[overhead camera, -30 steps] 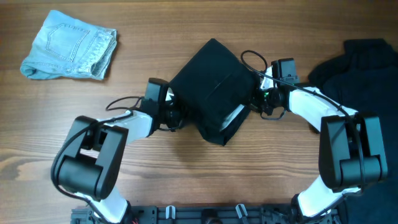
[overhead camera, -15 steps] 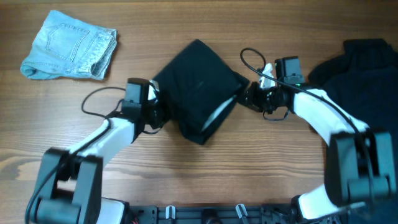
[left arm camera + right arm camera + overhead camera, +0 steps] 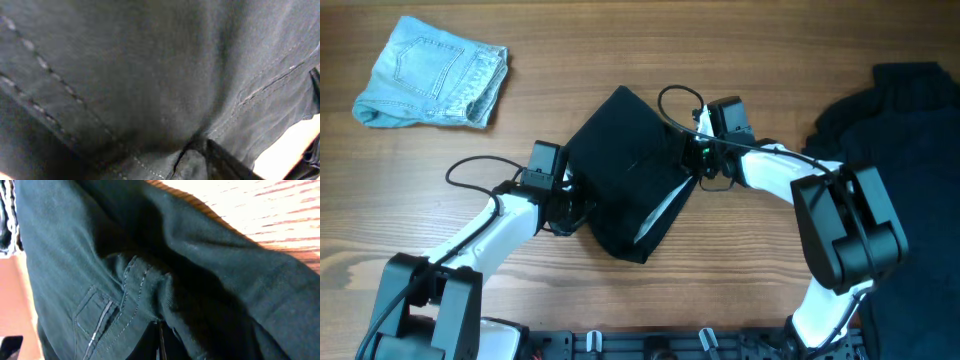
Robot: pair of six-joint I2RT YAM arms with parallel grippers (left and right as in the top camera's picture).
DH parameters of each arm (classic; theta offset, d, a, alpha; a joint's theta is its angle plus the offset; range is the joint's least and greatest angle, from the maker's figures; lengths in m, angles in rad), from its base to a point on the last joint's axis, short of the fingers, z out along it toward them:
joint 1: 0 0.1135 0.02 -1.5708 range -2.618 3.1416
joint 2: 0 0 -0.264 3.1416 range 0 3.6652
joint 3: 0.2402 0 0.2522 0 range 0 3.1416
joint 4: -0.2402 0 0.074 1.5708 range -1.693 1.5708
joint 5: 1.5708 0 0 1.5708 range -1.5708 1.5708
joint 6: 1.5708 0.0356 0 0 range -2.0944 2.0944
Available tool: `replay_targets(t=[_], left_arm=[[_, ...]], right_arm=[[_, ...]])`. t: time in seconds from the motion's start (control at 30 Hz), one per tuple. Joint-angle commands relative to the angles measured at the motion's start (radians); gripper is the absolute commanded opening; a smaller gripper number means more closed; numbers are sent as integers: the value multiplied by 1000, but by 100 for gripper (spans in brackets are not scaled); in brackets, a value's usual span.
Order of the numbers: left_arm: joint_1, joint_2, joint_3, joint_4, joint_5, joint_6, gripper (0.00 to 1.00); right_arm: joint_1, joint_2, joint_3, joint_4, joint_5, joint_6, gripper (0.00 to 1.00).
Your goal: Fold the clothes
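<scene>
Black cloth fills most of both wrist views, so I read the layout from overhead. The black garment (image 3: 625, 170) lies folded into a rough diamond at mid tabletop (image 3: 650, 40), one corner pointing to the far edge and one towards the arm bases. My left pincer (image 3: 572, 203) sits at its left edge and my right pincer (image 3: 692, 168) at its right corner, both up against the fabric. The right is shut; I cannot tell whether the left is clamped or spread, since cloth hides its fingers.

A pale strip (image 3: 660, 205) shows along the garment's lower right edge; whether it is lining or a label I cannot tell, and no writing on it is readable. The wrist views show rows of stitching, a seam, a pocket edge and some bare wood.

The folded denim shorts (image 3: 432, 72) rest well apart near the far left corner. A dark heap (image 3: 900, 130) of clothing runs off the right side, near my right arm. Bare wood lies between the denim and the garment, and in front of the garment
</scene>
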Motion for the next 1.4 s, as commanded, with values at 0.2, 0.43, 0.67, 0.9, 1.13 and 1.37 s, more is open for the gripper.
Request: replay_targets(t=[0.2, 0.43, 0.67, 0.9, 1.13, 1.37], left_arm=[[10, 80, -130, 285, 59, -306, 92], [1, 229, -144, 472, 67, -382, 12], [35, 69, -118, 422, 222, -103, 4], [285, -288, 89, 225, 369, 67, 4], [565, -151, 249, 613, 387, 61, 4], [601, 279, 669, 742, 486, 27, 4]], right_arm=[[1, 39, 0, -18, 29, 39, 4], [-2, 39, 0, -17, -17, 35, 4], [-21, -171, 0, -158, -185, -17, 4], [-21, -598, 0, -568, 36, -237, 5], [-21, -612, 0, -584, 42, -233, 5], [-21, -612, 0, -585, 45, -230, 5]])
